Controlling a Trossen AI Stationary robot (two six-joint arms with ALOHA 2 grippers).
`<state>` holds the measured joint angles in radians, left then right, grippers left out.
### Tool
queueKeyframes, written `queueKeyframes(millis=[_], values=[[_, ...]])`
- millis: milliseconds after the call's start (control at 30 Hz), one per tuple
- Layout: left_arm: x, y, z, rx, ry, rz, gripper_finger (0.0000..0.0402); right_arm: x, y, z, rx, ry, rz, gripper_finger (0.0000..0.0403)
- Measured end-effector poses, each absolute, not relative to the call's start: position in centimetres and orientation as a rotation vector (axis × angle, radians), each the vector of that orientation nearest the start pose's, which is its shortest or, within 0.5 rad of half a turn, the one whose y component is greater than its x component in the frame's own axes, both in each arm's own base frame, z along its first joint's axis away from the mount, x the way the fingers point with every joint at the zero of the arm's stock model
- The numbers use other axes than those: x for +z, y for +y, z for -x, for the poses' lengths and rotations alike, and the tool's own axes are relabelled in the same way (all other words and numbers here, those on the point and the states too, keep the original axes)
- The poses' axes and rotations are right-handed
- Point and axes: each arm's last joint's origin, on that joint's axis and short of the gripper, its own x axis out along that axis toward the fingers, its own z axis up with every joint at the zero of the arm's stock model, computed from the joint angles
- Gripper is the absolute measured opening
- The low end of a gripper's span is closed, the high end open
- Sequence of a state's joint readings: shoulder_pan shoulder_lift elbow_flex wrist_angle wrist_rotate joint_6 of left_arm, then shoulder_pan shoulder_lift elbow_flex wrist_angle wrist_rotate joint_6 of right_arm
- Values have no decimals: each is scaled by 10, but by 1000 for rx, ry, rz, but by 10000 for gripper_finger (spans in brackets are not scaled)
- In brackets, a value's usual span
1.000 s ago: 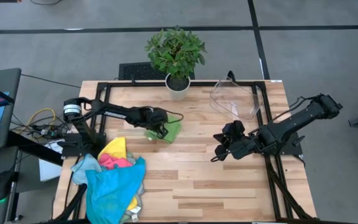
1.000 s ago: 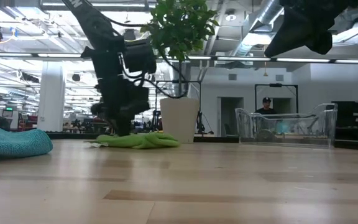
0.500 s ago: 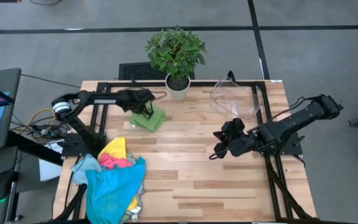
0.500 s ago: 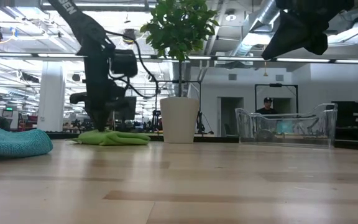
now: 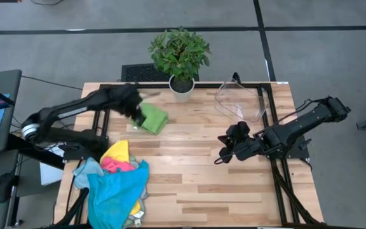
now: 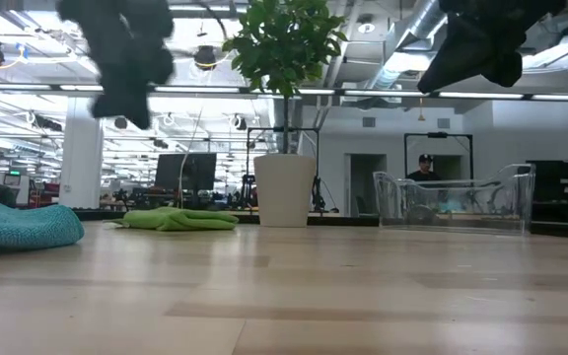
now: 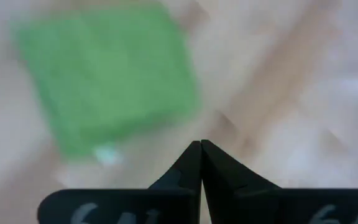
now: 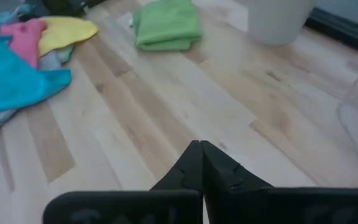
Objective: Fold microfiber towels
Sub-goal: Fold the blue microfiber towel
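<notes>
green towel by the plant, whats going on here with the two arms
The folded green towel lies flat on the table beside the potted plant, held by nothing. The left claw is shut and empty, raised well above the towel. The right claw hangs shut over the table's middle, waiting. A heap of unfolded towels sits at the near left corner.
</notes>
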<state>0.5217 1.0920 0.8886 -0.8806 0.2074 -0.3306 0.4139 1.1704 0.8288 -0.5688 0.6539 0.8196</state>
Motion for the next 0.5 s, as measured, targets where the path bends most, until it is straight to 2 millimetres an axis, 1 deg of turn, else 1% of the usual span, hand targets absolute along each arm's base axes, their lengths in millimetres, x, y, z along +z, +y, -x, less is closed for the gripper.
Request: queueKeyframes(millis=[100,200,300,500], values=[[277,55,-154,298,1006,768,2,247,74,-213,-520,635,-316,22],[288,21,-134,194,1041,801,18,247,74,-214,-522,629,-325,36],[295,-4,-119,152,1031,809,51,245,74,-218,-528,630,-327,49],[298,-43,-105,49,1114,802,136,246,75,-219,-535,608,-371,54]])
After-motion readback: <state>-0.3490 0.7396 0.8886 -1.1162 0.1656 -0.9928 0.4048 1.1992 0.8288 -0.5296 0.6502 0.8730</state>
